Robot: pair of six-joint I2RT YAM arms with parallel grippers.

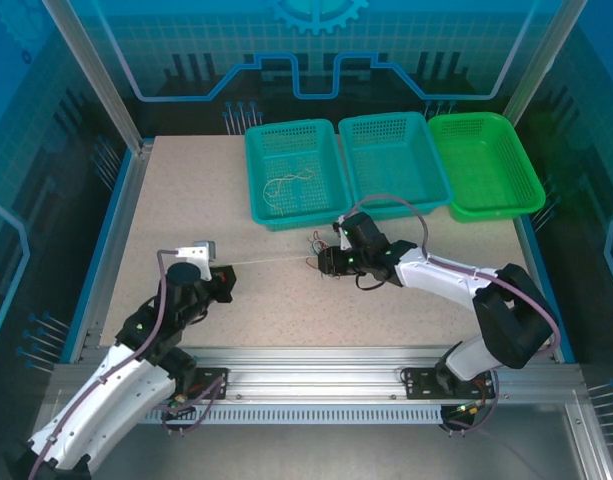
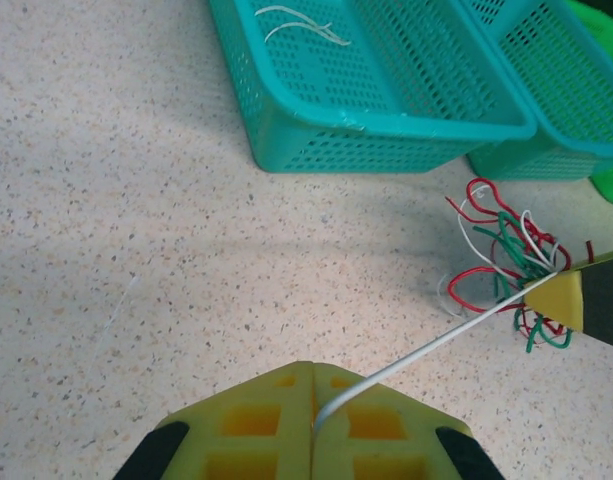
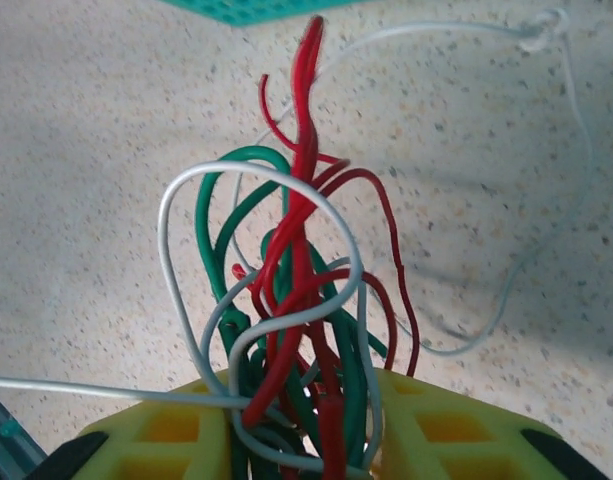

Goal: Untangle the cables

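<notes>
The cables are a tangle of red, green and white wires (image 3: 296, 280) bunched between the yellow pads of my right gripper (image 3: 301, 425), which is part open around them just above the table (image 1: 186, 200). One white cable (image 2: 436, 345) runs taut from that knot (image 2: 506, 255) to my left gripper (image 2: 314, 380), whose pads are pressed together on its end. From above, the left gripper (image 1: 226, 275) sits left of centre. The right gripper (image 1: 324, 262) is at centre, and the thin white strand (image 1: 276, 261) is stretched between them.
Three baskets line the far edge: a teal one (image 1: 254, 175) holding loose white wires (image 1: 286, 183), a second teal one (image 1: 358, 130) and a green one (image 1: 531, 180). The near teal basket wall (image 2: 336, 140) stands just beyond the knot. Metal frame rails border the table.
</notes>
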